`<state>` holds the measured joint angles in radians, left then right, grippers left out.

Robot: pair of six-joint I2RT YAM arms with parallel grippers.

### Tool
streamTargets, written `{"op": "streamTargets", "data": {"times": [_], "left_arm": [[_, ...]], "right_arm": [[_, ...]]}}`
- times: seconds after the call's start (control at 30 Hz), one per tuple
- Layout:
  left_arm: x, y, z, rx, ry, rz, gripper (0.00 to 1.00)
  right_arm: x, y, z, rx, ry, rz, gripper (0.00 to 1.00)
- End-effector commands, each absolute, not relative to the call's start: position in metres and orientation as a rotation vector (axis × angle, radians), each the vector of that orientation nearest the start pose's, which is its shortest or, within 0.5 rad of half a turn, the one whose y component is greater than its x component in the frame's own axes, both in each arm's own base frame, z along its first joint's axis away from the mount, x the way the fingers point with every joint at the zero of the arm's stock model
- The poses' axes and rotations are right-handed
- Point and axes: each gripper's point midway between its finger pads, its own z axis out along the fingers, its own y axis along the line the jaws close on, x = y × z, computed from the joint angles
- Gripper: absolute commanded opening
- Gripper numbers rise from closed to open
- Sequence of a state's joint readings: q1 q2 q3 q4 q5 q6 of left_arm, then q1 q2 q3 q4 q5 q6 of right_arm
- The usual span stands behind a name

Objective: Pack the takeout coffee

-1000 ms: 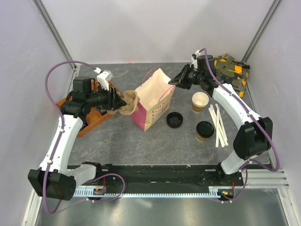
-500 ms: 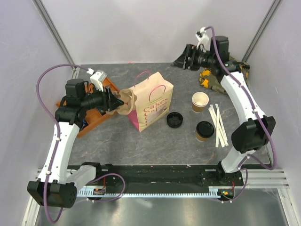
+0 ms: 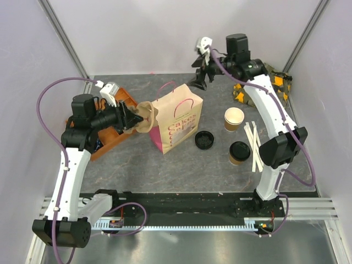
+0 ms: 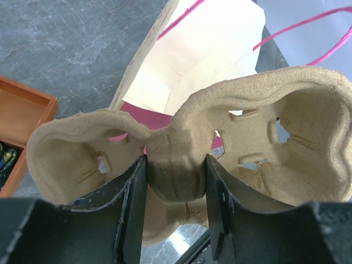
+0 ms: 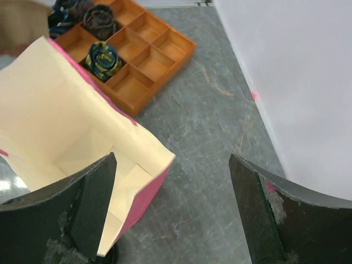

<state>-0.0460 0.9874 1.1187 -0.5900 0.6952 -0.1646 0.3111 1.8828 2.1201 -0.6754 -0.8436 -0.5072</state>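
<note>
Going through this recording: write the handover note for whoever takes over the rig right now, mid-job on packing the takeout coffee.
Left gripper: shut on the pulp cup carrier, held beside the paper bag's top edge, not inside.
Right gripper: fingers open, empty, over the bag's far side.
Takeout coffee: lidded, on the table right of the bag; lidless cup behind it, loose lid beside the bag.
Done: bag stands open.
Left: probably carrier in, then the coffee.

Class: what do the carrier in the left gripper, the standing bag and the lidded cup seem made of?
Carrier: moulded paper pulp, matte, fibrous tan surface, ragged edges. Bag: paper, creased cream and pink panels. Takeout coffee: probably paper wall, tan and matte; lid looks black plastic, smooth.
</note>
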Motion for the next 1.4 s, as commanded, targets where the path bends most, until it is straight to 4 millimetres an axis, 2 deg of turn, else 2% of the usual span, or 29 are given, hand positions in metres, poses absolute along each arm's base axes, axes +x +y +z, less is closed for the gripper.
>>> {"op": "streamTargets", "data": {"times": [0.0, 0.07, 0.17, 0.33, 0.43, 0.53, 0.63, 0.67, 0.73, 0.77, 0.83, 0.87, 1.03, 1.07, 1.1, 1.17, 1.27, 1.3, 1.33, 1.37], "left_arm": [[0.263, -0.135, 0.331, 0.316, 1.891, -0.883, 0.35], [0.262, -0.135, 0.333, 0.301, 1.888, -0.885, 0.35], [0.261, -0.134, 0.331, 0.289, 1.892, -0.885, 0.35], [0.258, -0.132, 0.328, 0.283, 1.894, -0.871, 0.35], [0.257, -0.131, 0.326, 0.280, 1.897, -0.864, 0.35], [0.257, -0.130, 0.323, 0.274, 1.904, -0.860, 0.35], [0.256, -0.129, 0.323, 0.267, 1.906, -0.863, 0.35], [0.257, -0.129, 0.324, 0.267, 1.902, -0.863, 0.35], [0.257, -0.129, 0.325, 0.260, 1.906, -0.870, 0.35], [0.256, -0.129, 0.328, 0.264, 1.897, -0.872, 0.35], [0.256, -0.129, 0.331, 0.262, 1.893, -0.877, 0.35], [0.256, -0.130, 0.334, 0.266, 1.886, -0.880, 0.35], [0.255, -0.130, 0.344, 0.256, 1.871, -0.893, 0.34], [0.255, -0.129, 0.348, 0.256, 1.862, -0.889, 0.34], [0.254, -0.128, 0.351, 0.259, 1.850, -0.883, 0.34], [0.253, -0.128, 0.359, 0.268, 1.824, -0.873, 0.34], [0.253, -0.124, 0.371, 0.282, 1.782, -0.824, 0.34], [0.255, -0.122, 0.374, 0.296, 1.763, -0.797, 0.34], [0.257, -0.120, 0.378, 0.309, 1.745, -0.773, 0.34], [0.258, -0.119, 0.389, 0.334, 1.708, -0.749, 0.34]], "right_arm": [[0.436, 0.283, 0.353, -1.439, 1.278, 0.551, 0.91], [0.437, 0.289, 0.354, -1.458, 1.249, 0.547, 0.89], [0.431, 0.305, 0.337, -1.537, 1.211, 0.552, 0.89], [0.406, 0.330, 0.313, -1.686, 1.119, 0.549, 0.89], [0.396, 0.340, 0.312, -1.717, 1.076, 0.561, 0.83], [0.394, 0.350, 0.313, -1.722, 1.064, 0.567, 0.73], [0.398, 0.363, 0.316, -1.685, 1.101, 0.553, 0.60], [0.401, 0.366, 0.311, -1.682, 1.131, 0.535, 0.51], [0.404, 0.367, 0.313, -1.658, 1.167, 0.529, 0.40], [0.406, 0.368, 0.312, -1.649, 1.187, 0.519, 0.28], [0.408, 0.368, 0.319, -1.608, 1.223, 0.529, 0.14], [0.410, 0.368, 0.322, -1.585, 1.243, 0.522, 0.00], [0.424, 0.365, 0.356, -1.332, 1.379, 0.541, 0.00], [0.422, 0.364, 0.362, -1.268, 1.427, 0.570, 0.00], [0.427, 0.360, 0.361, -1.222, 1.468, 0.539, 0.00], [0.421, 0.358, 0.367, -1.160, 1.511, 0.566, 0.00], [0.411, 0.355, 0.360, -1.100, 1.590, 0.567, 0.00], [0.408, 0.355, 0.347, -1.099, 1.630, 0.563, 0.00], [0.407, 0.350, 0.348, -1.069, 1.647, 0.525, 0.00], [0.399, 0.356, 0.343, -1.069, 1.661, 0.523, 0.00]]}}
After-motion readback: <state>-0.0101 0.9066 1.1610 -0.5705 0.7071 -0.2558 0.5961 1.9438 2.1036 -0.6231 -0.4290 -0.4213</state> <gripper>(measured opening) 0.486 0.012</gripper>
